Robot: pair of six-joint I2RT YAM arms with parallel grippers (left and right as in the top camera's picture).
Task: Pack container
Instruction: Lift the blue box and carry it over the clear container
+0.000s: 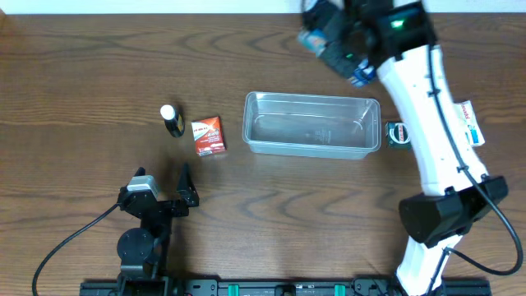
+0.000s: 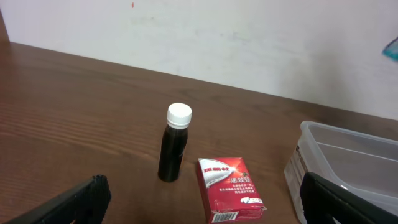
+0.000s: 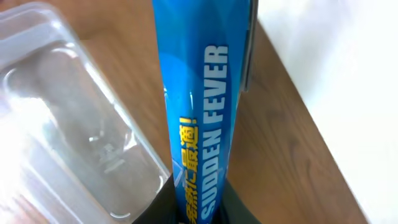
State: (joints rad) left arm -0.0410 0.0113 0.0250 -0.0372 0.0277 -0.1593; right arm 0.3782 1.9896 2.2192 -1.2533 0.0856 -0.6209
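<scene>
The clear plastic container [image 1: 312,124] lies at the table's middle with nothing in it; it also shows in the left wrist view [image 2: 348,158] and the right wrist view [image 3: 62,118]. My right gripper [image 1: 333,37] is shut on a blue "SUDDEN FEVER" box [image 3: 199,106] and holds it high above the table, behind the container's far right corner. My left gripper [image 1: 164,193] is open and empty near the front left. A small red carton [image 1: 208,136] and a dark bottle with a white cap [image 1: 171,119] stand left of the container, also in the left wrist view [image 2: 230,190] [image 2: 174,146].
A small rectangular green-and-black object [image 1: 398,133] lies just right of the container, next to the right arm. A white wall rises behind the table's far edge.
</scene>
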